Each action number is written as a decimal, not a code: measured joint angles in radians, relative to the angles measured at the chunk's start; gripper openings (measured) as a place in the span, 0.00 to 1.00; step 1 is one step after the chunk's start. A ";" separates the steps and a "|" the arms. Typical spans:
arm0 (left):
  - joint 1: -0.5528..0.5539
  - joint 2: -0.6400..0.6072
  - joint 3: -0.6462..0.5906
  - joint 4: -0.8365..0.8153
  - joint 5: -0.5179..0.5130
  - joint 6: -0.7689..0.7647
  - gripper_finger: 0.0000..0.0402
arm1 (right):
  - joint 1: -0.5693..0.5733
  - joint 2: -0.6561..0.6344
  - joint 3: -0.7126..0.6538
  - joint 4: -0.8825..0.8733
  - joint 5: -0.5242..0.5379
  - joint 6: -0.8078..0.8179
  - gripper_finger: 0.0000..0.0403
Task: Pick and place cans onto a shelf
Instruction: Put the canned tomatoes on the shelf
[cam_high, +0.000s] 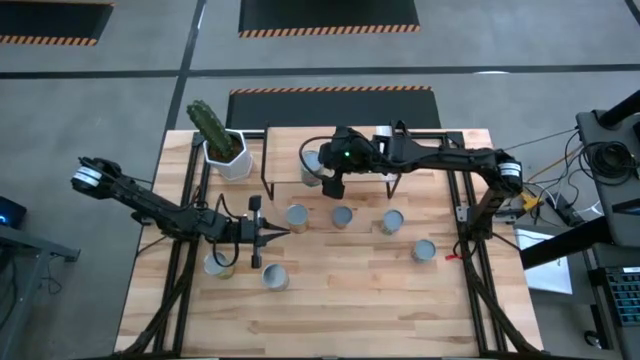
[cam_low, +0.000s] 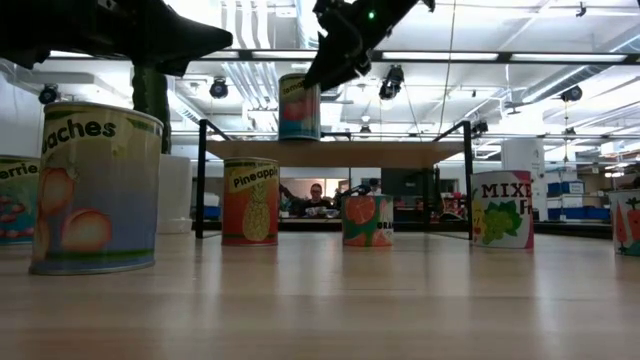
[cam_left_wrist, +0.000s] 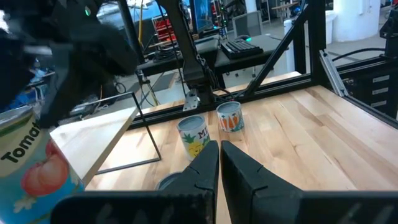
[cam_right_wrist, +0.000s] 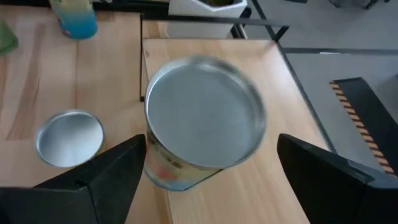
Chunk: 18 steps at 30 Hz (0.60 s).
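Note:
One can (cam_right_wrist: 205, 121) stands upright on its base on the shelf's light wooden top board (cam_right_wrist: 273, 186), near the board's left end; it also shows in the high view (cam_high: 312, 165) and the low view (cam_low: 300, 105). My right gripper (cam_right_wrist: 211, 143) hangs above it, open, with one finger on either side and clear of it. Several cans stand on the table, among them three in a row (cam_high: 297, 215) (cam_high: 342, 216) (cam_high: 392, 221). My left gripper (cam_high: 272, 233) is shut and empty, high over the table left of the row.
A white pot with a green cactus (cam_high: 225, 150) stands at the far left by the shelf. More cans stand at the near left (cam_high: 275, 276) (cam_high: 218, 265) and at the right (cam_high: 424, 250). The shelf's black wire legs (cam_high: 266, 160) reach down to the table.

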<state>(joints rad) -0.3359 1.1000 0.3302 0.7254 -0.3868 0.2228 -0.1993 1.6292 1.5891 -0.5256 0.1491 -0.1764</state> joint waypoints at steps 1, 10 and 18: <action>0.000 0.000 0.000 0.000 0.000 0.000 0.00 | 0.000 -0.001 0.017 -0.022 0.000 -0.001 0.86; -0.029 -0.060 0.083 -0.011 0.001 -0.021 0.00 | 0.011 -0.077 0.096 -0.195 0.000 -0.081 0.79; -0.100 -0.122 0.165 -0.217 0.003 -0.003 0.00 | 0.011 -0.280 -0.114 -0.123 -0.027 -0.098 0.62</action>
<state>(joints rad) -0.4356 0.9782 0.4952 0.5087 -0.3836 0.2195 -0.1879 1.3492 1.4751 -0.6489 0.1222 -0.2744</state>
